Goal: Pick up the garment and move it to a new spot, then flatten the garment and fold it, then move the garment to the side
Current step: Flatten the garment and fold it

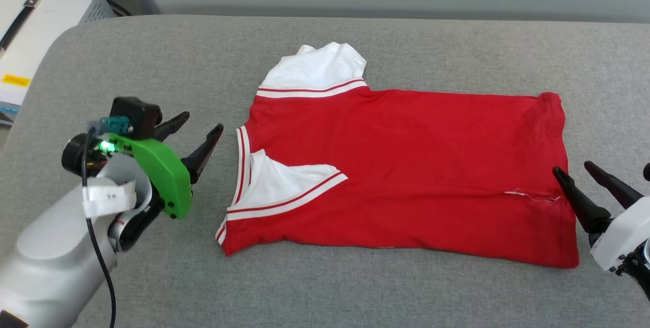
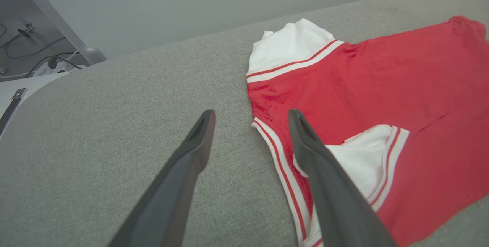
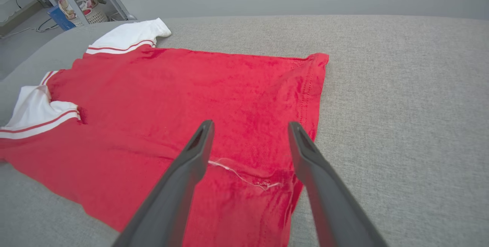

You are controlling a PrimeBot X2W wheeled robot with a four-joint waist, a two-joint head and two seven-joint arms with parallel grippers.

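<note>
Grey cushion, one garment, two parted pincers

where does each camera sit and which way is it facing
Head view: on the head, looking forward and down on the shirt lying on the grey surface; left gripper at its collar end, right gripper at its hem end, both open.
Left wrist view: on the left wrist, looking along its own two fingers toward the collar and sleeves.
Right wrist view: on the right wrist, looking along its own fingers over the hem corner.
Shared: both wrist views show the far white sleeve.
</note>
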